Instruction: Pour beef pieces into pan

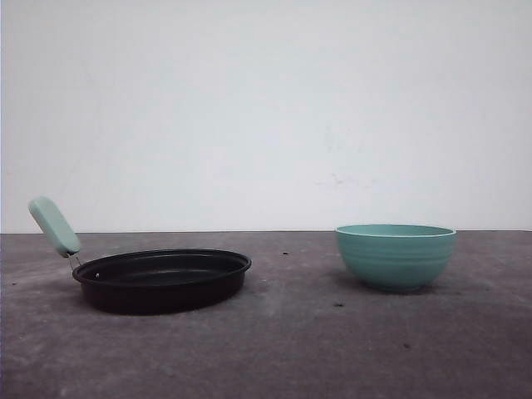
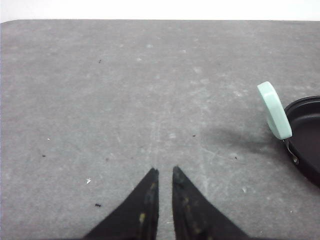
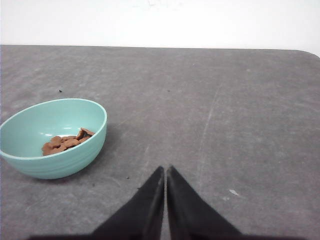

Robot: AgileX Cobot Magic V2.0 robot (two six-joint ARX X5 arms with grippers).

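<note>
**Nothing poured yet: beef sits in the bowl, pan waits empty**

From my seat I judge this task to be at its very start. The beef (image 3: 66,142) lies as a small heap of orange-brown chunks on the floor of the teal bowl (image 3: 30,125), which stands upright on the grey table (image 1: 332,349). In the front view the bowl (image 1: 396,257) is on the right side, and the pan (image 1: 162,280) sits well apart from it on the left, flat on the table, its pale green handle (image 1: 54,226) angled up and away to the left. What I can see of the pan's inside from the front looks bare and black; I can find no chunks in it.

Neither arm has hold of anything. The left gripper (image 2: 165,172) hovers over bare table with its black fingers nearly together, a narrow gap showing between the tips; the pan's handle (image 2: 274,111) and a slice of its rim (image 2: 306,131) stand off to one side of it, not touching. The right gripper (image 3: 165,170) has its fingers pressed close, only a hairline between them, with the bowl near but apart from it.

So everything is left to do, as I read it: take the bowl, carry it over the pan, tip it and empty the beef in.

I can read no brand, label or writing on the bowl, the pan or the table.
</note>
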